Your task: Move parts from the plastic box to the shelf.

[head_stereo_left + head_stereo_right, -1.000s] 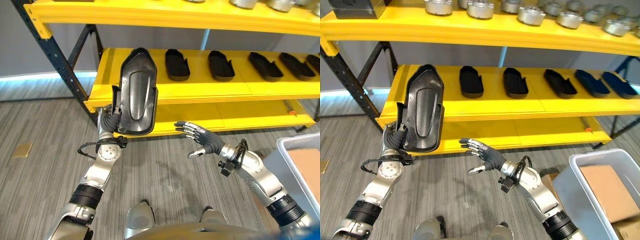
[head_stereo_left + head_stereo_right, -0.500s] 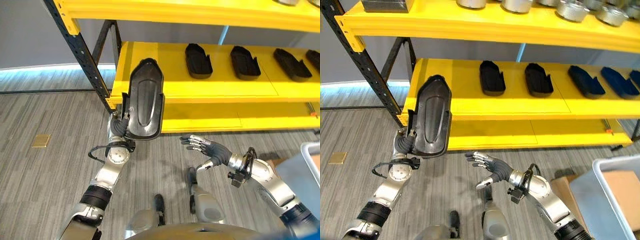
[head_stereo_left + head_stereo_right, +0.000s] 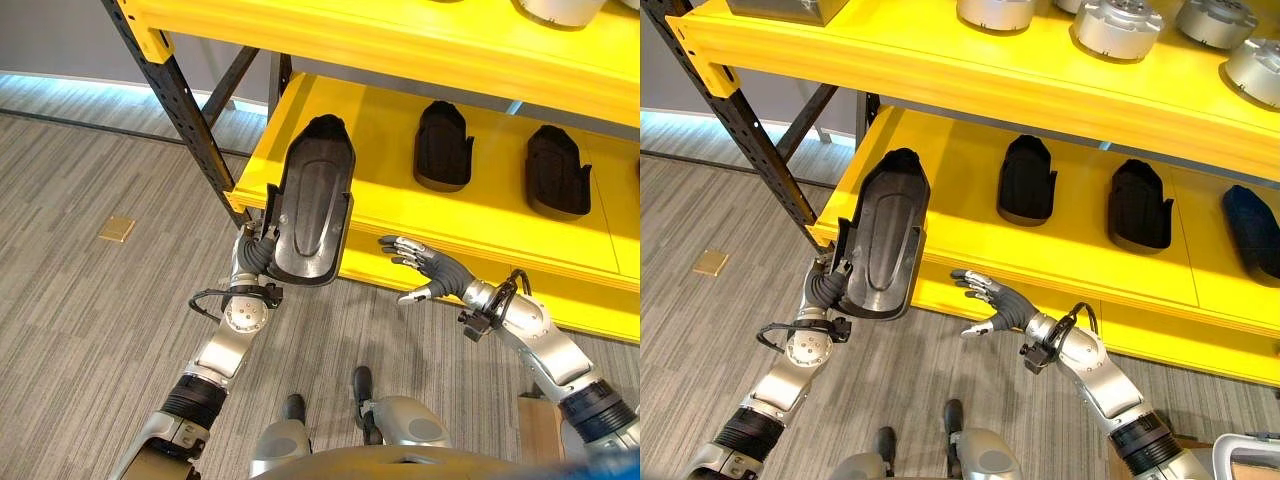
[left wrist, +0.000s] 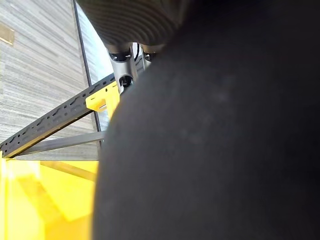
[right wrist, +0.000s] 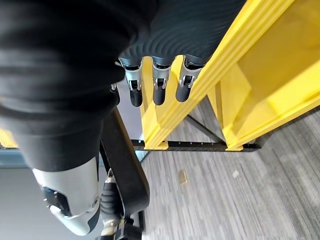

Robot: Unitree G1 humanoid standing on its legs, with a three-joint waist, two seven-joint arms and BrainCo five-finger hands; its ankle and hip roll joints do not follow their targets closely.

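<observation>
No legible writing appears on any surface. The left hand [image 3: 258,254] grips the lower edge of a large black moulded plastic shell part [image 3: 311,213], held upright before the front edge of the yellow metal shelf [image 3: 390,170]. The right hand [image 3: 428,270], fingers spread and holding nothing, hovers just beside the part. Three similar black moulded parts [image 3: 1027,179] lie on the shelf. Round silver metal parts [image 3: 1110,26] sit on the upper tier.

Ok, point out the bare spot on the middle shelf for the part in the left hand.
The left hand grips the black part. The middle shelf is bare from its left end to the first black shell. Rightward it is crowded: shells sit in a row. The right hand hovers open in front.
</observation>
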